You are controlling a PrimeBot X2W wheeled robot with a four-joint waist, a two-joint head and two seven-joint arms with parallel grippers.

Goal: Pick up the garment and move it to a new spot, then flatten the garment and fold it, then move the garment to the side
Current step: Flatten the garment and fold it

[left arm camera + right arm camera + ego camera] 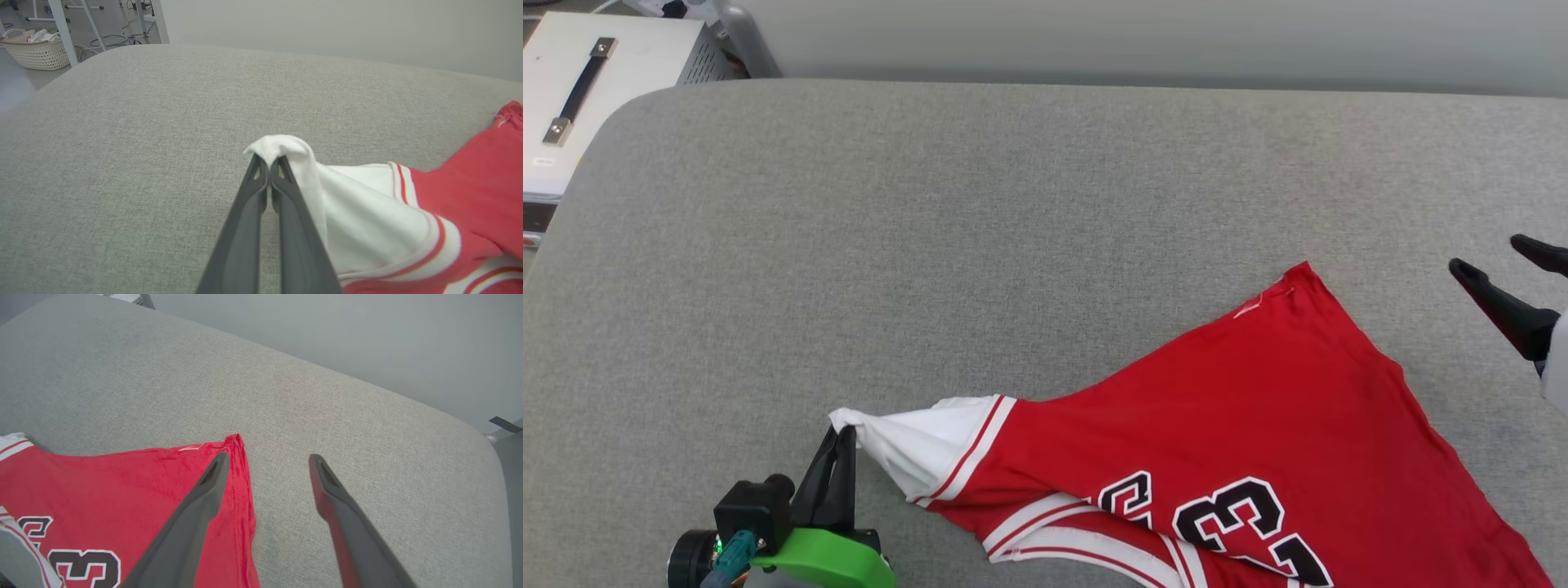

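The garment (pixel 1258 425), a red jersey with white sleeves, striped trim and black numerals, lies rumpled on the grey padded surface at the lower right of the head view. My left gripper (pixel 845 433) is shut on the tip of its white sleeve (pixel 282 147), which folds over the fingertips in the left wrist view. At the right edge my right gripper (pixel 1494 257) stands open above the surface, apart from the cloth. In the right wrist view the garment (pixel 122 490) lies with its red corner beside the left finger (pixel 212 477), nothing between the jaws of the right gripper (pixel 267 461).
The grey padded surface (pixel 980 245) stretches bare to the back and left. A white case with a black handle (pixel 580 90) stands beyond its far left corner. A woven laundry basket (pixel 36 51) and table legs are on the floor past the edge.
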